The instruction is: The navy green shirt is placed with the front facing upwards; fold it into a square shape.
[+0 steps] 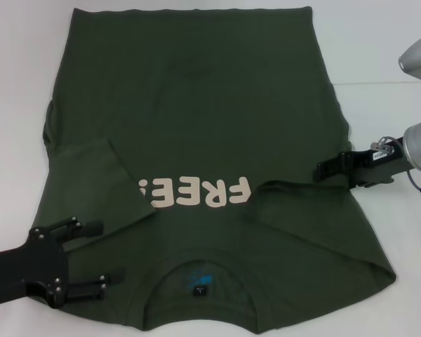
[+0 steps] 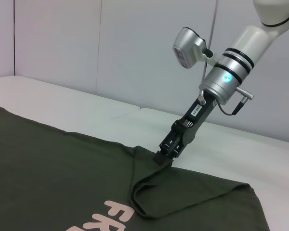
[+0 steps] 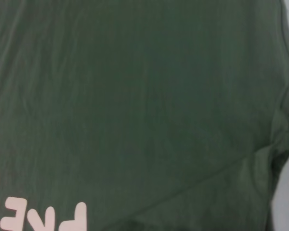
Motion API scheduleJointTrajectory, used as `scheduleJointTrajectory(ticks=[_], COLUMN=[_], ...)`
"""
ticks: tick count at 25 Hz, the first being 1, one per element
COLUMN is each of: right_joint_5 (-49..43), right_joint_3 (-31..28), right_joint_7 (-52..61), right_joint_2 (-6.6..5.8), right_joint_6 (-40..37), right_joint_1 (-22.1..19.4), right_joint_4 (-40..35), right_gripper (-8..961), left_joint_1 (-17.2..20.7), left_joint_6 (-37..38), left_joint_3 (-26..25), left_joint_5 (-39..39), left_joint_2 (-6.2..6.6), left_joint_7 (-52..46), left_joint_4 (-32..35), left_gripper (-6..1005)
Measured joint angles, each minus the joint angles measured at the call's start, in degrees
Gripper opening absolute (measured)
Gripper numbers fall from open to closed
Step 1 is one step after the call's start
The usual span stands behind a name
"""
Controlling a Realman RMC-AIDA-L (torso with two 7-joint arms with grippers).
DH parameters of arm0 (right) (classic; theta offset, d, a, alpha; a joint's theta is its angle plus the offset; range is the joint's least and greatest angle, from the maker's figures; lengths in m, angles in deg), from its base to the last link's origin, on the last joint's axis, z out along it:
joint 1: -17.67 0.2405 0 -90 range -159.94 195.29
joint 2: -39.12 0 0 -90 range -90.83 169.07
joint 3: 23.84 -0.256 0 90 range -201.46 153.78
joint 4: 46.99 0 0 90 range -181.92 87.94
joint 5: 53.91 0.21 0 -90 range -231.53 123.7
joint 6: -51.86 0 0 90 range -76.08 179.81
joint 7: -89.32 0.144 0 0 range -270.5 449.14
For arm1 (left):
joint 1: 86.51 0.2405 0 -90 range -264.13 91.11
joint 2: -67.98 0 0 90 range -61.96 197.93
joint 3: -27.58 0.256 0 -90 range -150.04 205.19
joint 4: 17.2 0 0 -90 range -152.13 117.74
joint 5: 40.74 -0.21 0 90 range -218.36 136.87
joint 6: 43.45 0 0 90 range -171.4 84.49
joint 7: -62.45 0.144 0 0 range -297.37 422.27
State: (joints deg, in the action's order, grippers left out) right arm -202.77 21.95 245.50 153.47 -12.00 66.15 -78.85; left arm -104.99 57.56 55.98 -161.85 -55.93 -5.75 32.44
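My left pincer is over the near left part of the navy green shirt, beside the collar. Its two black fingers stand apart, with only cloth showing between them, and they hold nothing.

My right pincer is at the right edge of the shirt, at about the height of the print. In the left wrist view its tip comes down onto the cloth just where the edge begins to fold, and the cloth is gathered a little there. I cannot tell if its fingers are together or apart.

The shirt lies spread on the white bench, front side up, with the collar toward me and the hem on the far side. The cream letters "FREE" cross the chest. Inside the neck there is a small blue label. The left sleeve is folded inward over the body and reaches near the print. The right sleeve also lies on the shirt, with a raised fold beside the letters.
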Motion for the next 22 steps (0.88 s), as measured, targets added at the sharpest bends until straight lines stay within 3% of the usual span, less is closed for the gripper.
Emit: scheduleJointTrajectory(ticks=[4, 15, 22], right_joint_5=[1.29, 10.76, 21.05], right_joint_3=[-0.23, -0.38, -0.55], right_joint_7=[-0.1, -3.06, -9.55], right_joint_2=[0.55, 0.64, 0.92], right_joint_6=[1.08, 5.07, 7.02], right_joint_1=[0.24, 0.19, -2.61], right_joint_4=[0.06, -0.05, 0.03], right_gripper=[752, 753, 753], left_joint_1=[0.02, 0.03, 0.07], left_joint_6=[-0.04, -0.1, -0.3], left_joint_3=[-0.08, -0.08, -1.08], left_joint_5=[0.0, 0.0, 0.0], left_joint_2=[0.0, -0.1, -0.03], left_joint_7=[0.0, 0.0, -0.24], left_joint_4=[-0.06, -0.46, -0.86], left_gripper=[890, 890, 890])
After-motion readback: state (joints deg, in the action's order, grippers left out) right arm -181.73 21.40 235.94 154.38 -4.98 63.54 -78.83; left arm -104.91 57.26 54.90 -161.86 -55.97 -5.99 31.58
